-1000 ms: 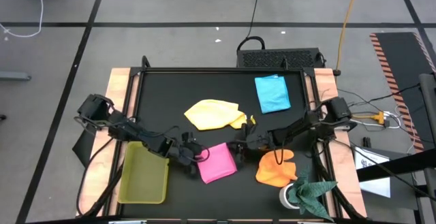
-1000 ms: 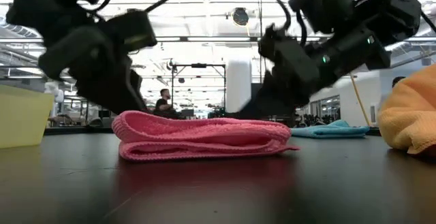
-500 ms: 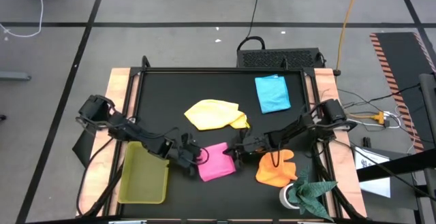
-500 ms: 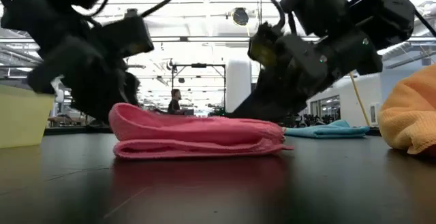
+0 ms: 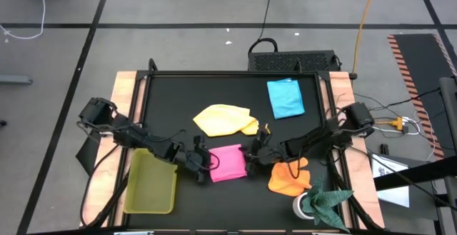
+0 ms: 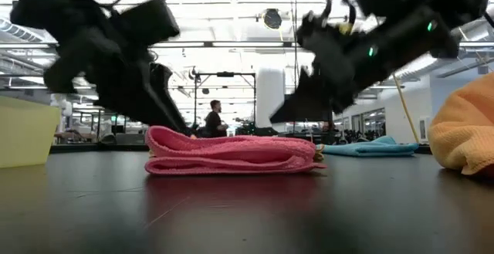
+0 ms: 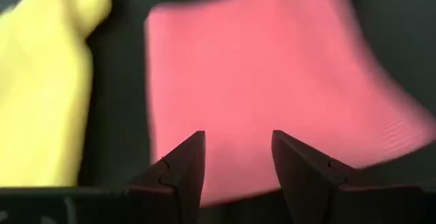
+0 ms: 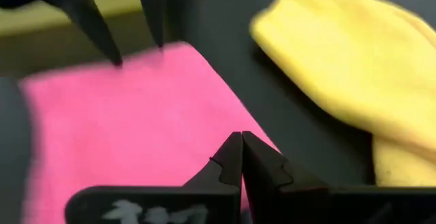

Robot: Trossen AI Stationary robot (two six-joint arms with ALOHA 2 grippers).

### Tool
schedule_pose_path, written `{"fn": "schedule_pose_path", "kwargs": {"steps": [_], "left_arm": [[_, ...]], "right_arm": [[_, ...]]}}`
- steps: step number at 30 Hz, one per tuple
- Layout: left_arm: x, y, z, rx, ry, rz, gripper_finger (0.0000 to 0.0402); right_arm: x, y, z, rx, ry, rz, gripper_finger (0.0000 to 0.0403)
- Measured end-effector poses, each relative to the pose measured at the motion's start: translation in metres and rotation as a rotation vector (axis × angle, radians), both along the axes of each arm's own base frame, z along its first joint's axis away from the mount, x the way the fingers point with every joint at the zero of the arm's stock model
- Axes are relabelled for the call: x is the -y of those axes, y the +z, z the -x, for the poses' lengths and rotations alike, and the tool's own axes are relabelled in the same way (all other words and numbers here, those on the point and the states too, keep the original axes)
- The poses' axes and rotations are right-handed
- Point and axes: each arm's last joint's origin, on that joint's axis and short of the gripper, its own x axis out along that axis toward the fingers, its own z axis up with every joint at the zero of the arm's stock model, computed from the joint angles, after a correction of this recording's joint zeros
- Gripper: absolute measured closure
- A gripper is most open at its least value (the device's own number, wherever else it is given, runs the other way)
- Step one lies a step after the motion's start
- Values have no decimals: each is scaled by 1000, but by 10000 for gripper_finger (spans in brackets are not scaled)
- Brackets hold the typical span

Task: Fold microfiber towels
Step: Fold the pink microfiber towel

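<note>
Four small towels lie on the black table point(image 5: 164, 92), with a yellow-green tray point(image 5: 151, 185) at eight o'clock. Just right of the tray, the left gripper point(image 5: 202, 165) stands part open at the left edge of the folded pink towel point(image 5: 228, 163), gripping nothing. At that towel's eleven o'clock sits the yellow towel point(image 5: 223, 119). The right gripper point(image 5: 258, 154), fingers shut and empty, is at its right edge. Orange towel point(image 5: 288, 177) is at five o'clock, blue towel point(image 5: 285, 97) at one o'clock.
</note>
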Motion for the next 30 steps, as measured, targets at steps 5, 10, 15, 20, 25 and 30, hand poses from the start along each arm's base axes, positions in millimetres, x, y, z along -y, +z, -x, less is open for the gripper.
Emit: {"fn": "schedule_pose_path", "kwargs": {"steps": [5, 10, 15, 20, 25, 30], "left_arm": [[16, 3, -1, 55, -111, 59, 229], [26, -5, -1, 54, -146, 59, 229], [34, -26, -3, 15, -193, 76, 229], [36, -35, -3, -7, -192, 71, 229], [39, -21, -1, 32, -206, 88, 229], [40, 3, 2, 111, -211, 122, 229]], "right_arm": [[-9, 12, -3, 76, 151, -88, 403], [-9, -4, -10, 74, 237, -140, 403], [0, -24, -11, -3, 198, -130, 403], [5, -30, -11, -41, 171, -138, 403], [3, -18, -11, 3, 158, -128, 403], [-2, -7, -13, 69, 233, -164, 403]]}}
